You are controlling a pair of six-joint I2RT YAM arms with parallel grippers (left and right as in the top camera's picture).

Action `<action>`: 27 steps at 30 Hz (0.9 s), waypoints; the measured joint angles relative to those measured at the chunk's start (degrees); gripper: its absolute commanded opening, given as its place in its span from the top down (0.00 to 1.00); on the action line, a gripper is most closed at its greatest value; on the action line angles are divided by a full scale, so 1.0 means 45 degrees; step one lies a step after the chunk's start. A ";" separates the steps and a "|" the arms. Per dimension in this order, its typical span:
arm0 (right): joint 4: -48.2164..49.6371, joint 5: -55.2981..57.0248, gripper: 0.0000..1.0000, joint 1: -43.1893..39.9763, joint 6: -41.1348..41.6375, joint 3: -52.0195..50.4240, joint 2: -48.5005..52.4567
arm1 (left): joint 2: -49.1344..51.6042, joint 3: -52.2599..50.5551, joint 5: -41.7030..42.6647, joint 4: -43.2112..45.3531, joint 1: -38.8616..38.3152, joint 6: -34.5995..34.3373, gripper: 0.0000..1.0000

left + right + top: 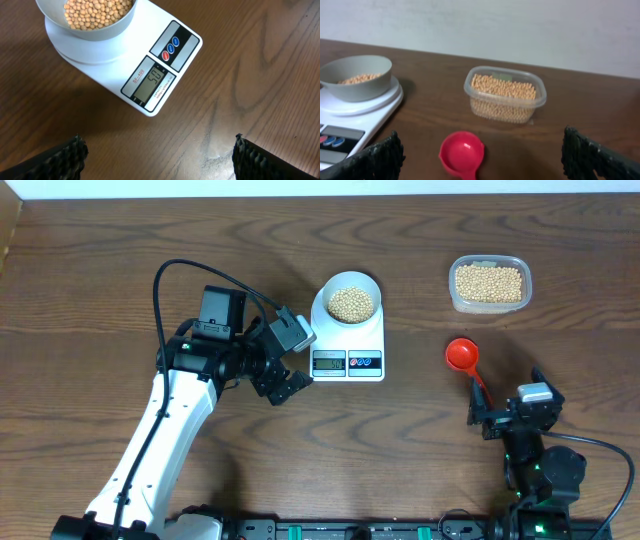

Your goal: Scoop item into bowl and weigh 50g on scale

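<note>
On a dark wood-grain tabletop (120,270) backed by a pale wall (520,25): bowl (351,277) of beans (351,304) seated on the scale (378,345), with what reads as fifty on the display (155,82). Left tool (157,150) spread wide and empty, just beside the display end, the nearer of the two to the bowl. Right tool (482,150) likewise spread and empty, with the red scoop (461,354) lying just ahead, handle pointing back toward it, cup toward the tub (490,308) of spare beans. Weighing apparently done; for any trimming, scoop within easier reach of the right arm.
</note>
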 measured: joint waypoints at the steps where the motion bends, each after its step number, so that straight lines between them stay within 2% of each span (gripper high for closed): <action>1: -0.0175 0.0000 0.01 0.0000 0.0000 0.0000 -0.0068 | 0.0000 0.0000 0.0000 0.0005 0.0000 0.0005 0.05; 10: -0.1991 0.0000 0.01 0.0000 0.0000 0.0000 -0.1540 | 0.0000 0.0000 0.0000 -0.0005 0.0000 0.0000 0.05; 27: -0.2064 0.0010 0.01 0.0000 -0.0379 0.0000 -0.2696 | 0.0000 0.0000 0.0000 0.0000 0.0000 0.0000 0.05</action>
